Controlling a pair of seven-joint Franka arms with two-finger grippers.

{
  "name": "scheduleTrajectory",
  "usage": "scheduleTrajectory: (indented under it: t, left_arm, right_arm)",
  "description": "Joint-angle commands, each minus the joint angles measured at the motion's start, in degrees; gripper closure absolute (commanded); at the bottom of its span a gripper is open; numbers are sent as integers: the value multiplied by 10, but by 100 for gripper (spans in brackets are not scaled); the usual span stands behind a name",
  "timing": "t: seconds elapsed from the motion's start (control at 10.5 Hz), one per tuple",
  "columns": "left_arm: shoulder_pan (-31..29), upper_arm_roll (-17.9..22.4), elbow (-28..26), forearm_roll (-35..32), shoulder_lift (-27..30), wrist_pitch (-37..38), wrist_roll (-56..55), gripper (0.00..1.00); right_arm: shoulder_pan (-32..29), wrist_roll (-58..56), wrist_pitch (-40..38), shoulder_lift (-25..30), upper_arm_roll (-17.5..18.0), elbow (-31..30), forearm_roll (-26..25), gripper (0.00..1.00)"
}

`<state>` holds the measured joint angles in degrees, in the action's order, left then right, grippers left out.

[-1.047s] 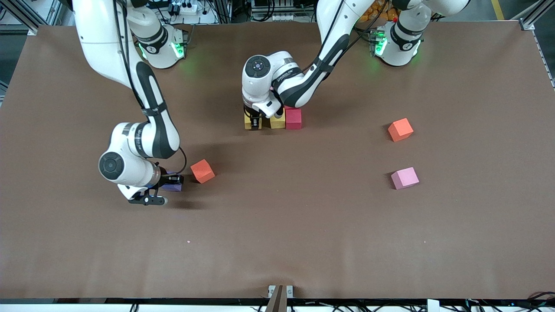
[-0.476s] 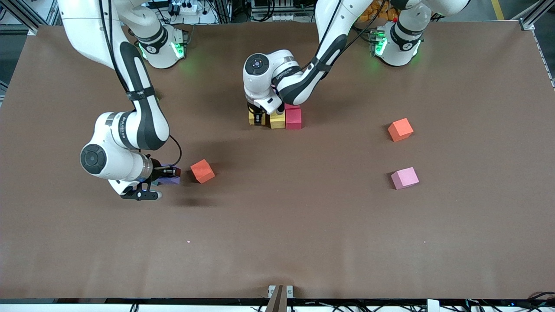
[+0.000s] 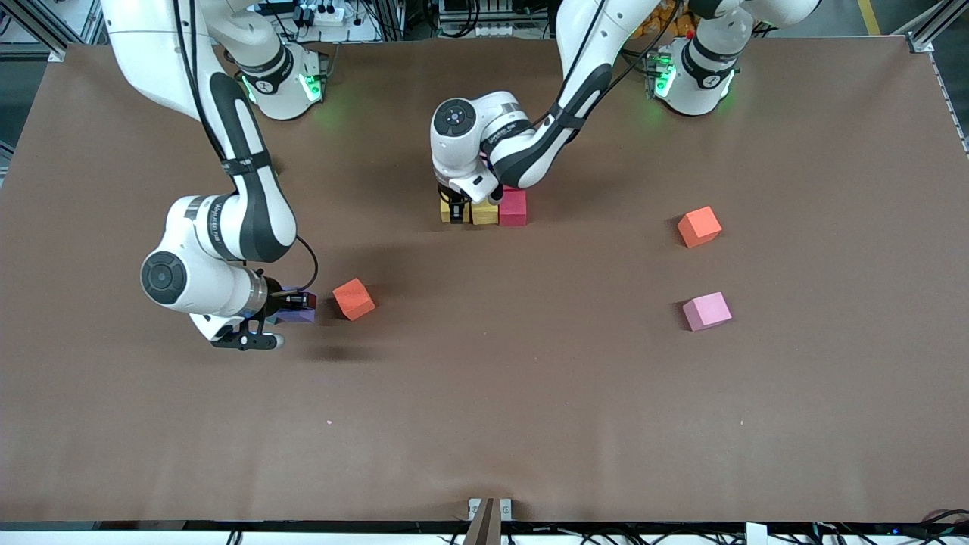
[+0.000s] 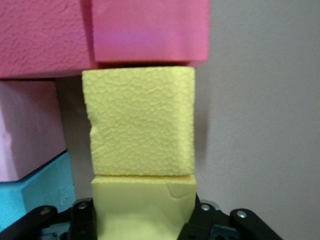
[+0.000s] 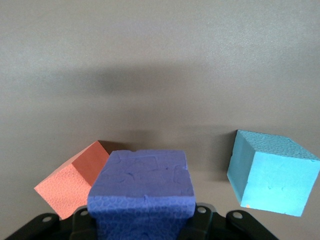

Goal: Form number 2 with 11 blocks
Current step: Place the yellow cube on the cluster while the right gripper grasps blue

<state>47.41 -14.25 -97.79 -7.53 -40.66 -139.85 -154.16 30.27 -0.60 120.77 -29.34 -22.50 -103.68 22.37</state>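
No legible text, label or number anywhere.

My right pincer (image 3: 291, 306) holds the purple block (image 3: 301, 313) over the table (image 3: 484, 424). An orange block (image 3: 353, 298) sits close at its 3 o'clock and is in the way there. A blue block (image 5: 272, 172) is near too. From 4 to 7 o'clock there is room. My left pincer (image 3: 456, 212) grips a yellow block (image 4: 142, 212), tight against the other yellow block (image 3: 485, 213) at 3 o'clock, then a red block (image 3: 512, 207). Its 6 and 9 o'clock are open
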Motion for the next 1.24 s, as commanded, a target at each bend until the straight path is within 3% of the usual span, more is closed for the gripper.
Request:
scheduleTrajectory:
  t: [0.0,0.1,0.19,0.29,0.38,0.76,1.14]
  left_arm:
    - [-32,-28,-25,-28,15,-3,-13,71]
    - [-35,-32,-25,-41,15,-4,-16,71]
    - [-35,-32,-25,-43,11,-5,-17,63]
    - [-34,-32,-25,-43,8,-6,-17,24]
    - [-33,-32,-21,-44,6,-6,-14,0]
    - [-56,-56,22,-39,35,-4,-12,0]
    - [-97,-94,35,-44,119,-1,21,0]
  right_arm:
    - [2,2,-4,8,-1,1,8,59]
    - [2,2,-4,8,-1,1,8,50]
    - [2,2,-4,9,-1,1,8,48]
    - [2,2,-4,9,-1,1,8,46]
    - [2,2,-4,9,-1,1,8,40]
    - [2,2,-4,9,-1,1,8,37]
    - [8,25,-4,8,3,10,8,37]
